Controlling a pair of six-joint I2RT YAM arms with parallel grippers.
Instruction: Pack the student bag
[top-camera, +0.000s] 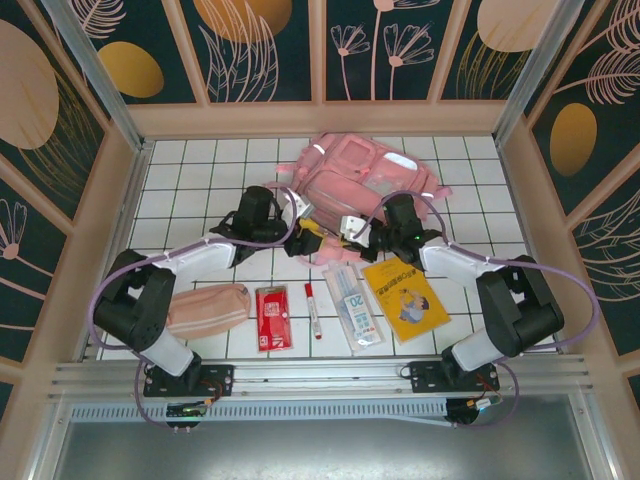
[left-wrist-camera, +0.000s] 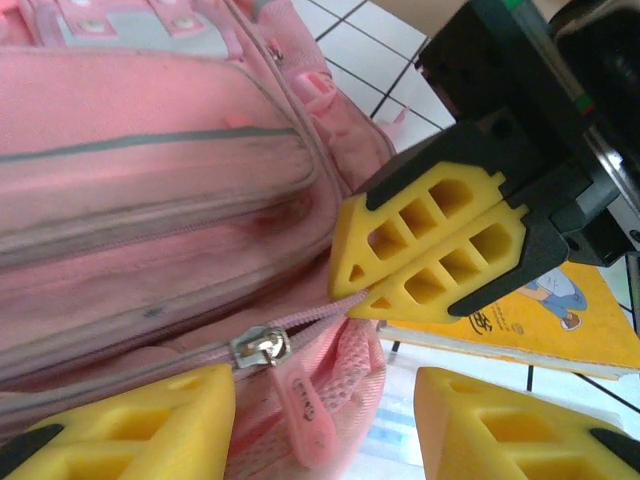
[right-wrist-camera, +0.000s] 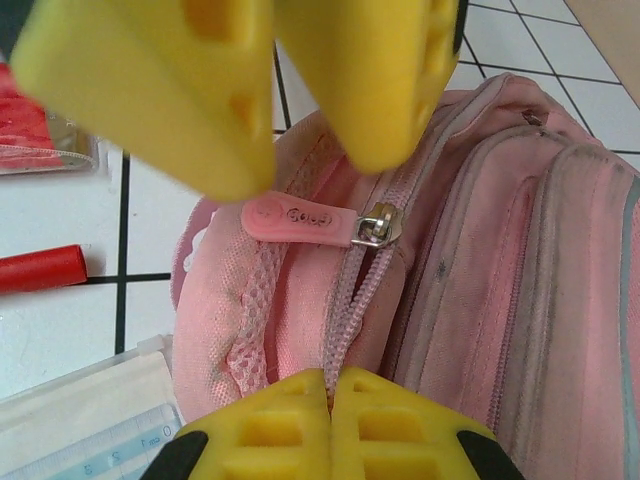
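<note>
White tiled worktop (top-camera: 200, 180), seen from overhead. The pink student bag (top-camera: 365, 170) lies at upper centre of the frame. Across the lower centre, apart from the bag, lie a yellow booklet (top-camera: 405, 300), a peach pencil pouch (top-camera: 208, 308), a clear-packed ruler (top-camera: 352, 305), a red packet (top-camera: 272, 318) and a red marker (top-camera: 313, 310). Right pincer (right-wrist-camera: 328, 385): fingers together, clamped on the bag's zipper track. Left pincer (left-wrist-camera: 325, 400): fingers apart, either side of the pink zipper pull (right-wrist-camera: 300, 218).

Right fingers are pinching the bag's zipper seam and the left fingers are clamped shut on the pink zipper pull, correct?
Not quite. The left fingers stand apart, with the pink zipper pull hanging between them, as the left wrist view shows. The right fingers do pinch the student bag at its zipper seam.
</note>
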